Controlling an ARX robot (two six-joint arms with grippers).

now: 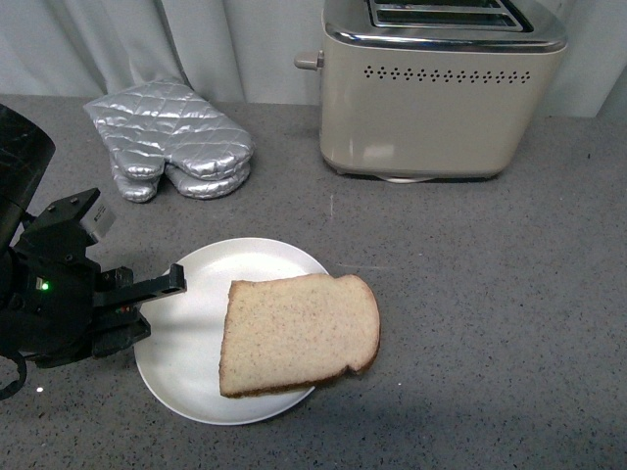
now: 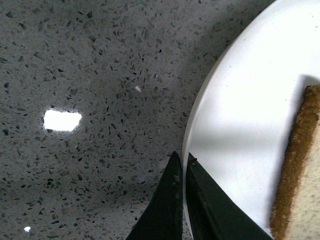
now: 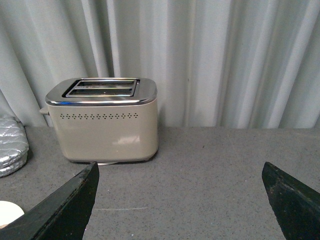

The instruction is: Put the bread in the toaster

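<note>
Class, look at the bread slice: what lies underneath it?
A white plate sits under most of the bread; the slice's right end overhangs the rim above the grey counter. The plate surface beneath the slice is covered, so nothing there can be checked.

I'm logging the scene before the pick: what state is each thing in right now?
bread: lying flat on the plate, overhanging its rim, not gripped.
toaster: upright, both slots empty, lever up.
plate: on the counter, rim pinched.
left gripper: shut on the plate's rim.
right gripper: open, empty.
oven mitt: lying flat.
</note>
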